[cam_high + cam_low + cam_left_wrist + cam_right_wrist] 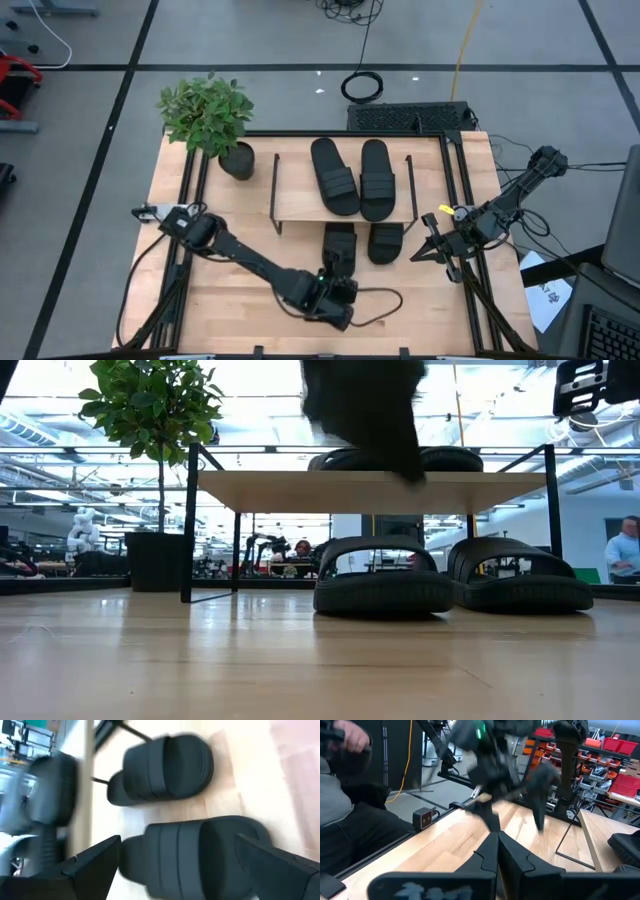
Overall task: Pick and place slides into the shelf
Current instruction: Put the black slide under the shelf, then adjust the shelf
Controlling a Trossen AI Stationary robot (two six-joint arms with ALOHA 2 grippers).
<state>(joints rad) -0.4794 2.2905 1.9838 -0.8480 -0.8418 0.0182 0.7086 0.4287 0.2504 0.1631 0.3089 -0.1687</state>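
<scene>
High view is showing the left claw (pixel 340 283) gaping wide over a slide (pixel 340 246) lying under the shelf (pixel 296 197); dragging it back out is the risk. Right claw (pixel 432 243), pinched closed, is waiting near the right edge.

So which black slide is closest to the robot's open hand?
The lower-level slide on the left, under the shelf. The open left gripper sits right at its end; the other three lie farther off.
</scene>
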